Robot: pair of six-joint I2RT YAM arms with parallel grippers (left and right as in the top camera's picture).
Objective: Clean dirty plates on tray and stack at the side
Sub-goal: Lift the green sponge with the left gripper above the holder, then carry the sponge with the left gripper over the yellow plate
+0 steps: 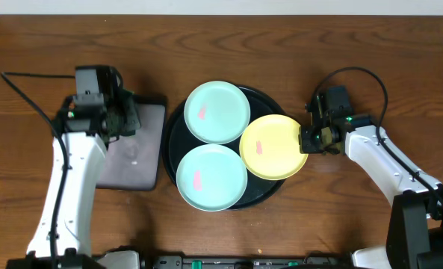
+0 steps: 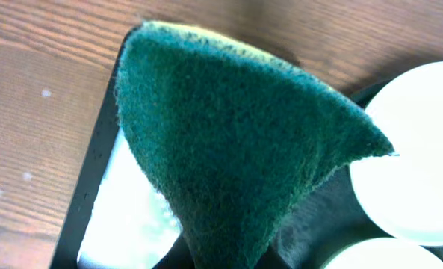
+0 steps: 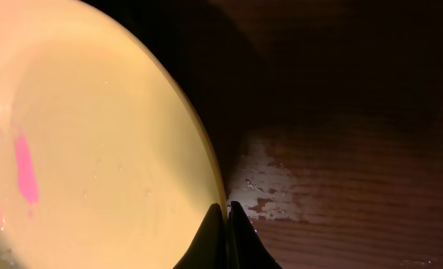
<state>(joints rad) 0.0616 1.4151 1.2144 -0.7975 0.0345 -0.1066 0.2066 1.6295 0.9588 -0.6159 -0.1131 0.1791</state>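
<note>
Your yellow plate (image 1: 273, 146) lies at the right edge of the round tray (image 1: 262, 101), its outer rim pinched between the jaws of the right gripper (image 1: 308, 140). The far mint plate (image 1: 217, 112) and near mint plate (image 1: 211, 177) sit just left of it. Your left gripper (image 1: 124, 119) is clamped on a green scouring pad (image 2: 236, 149) over the rectangular tray (image 1: 143, 161).

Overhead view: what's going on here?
Right claw is shut on the rim of the yellow plate at the right edge of the round black tray. Two mint-green plates sit on that tray; all three carry pink smears. Left claw holds a green scouring pad over the rectangular tray. Nothing stacked aside yet.
</note>
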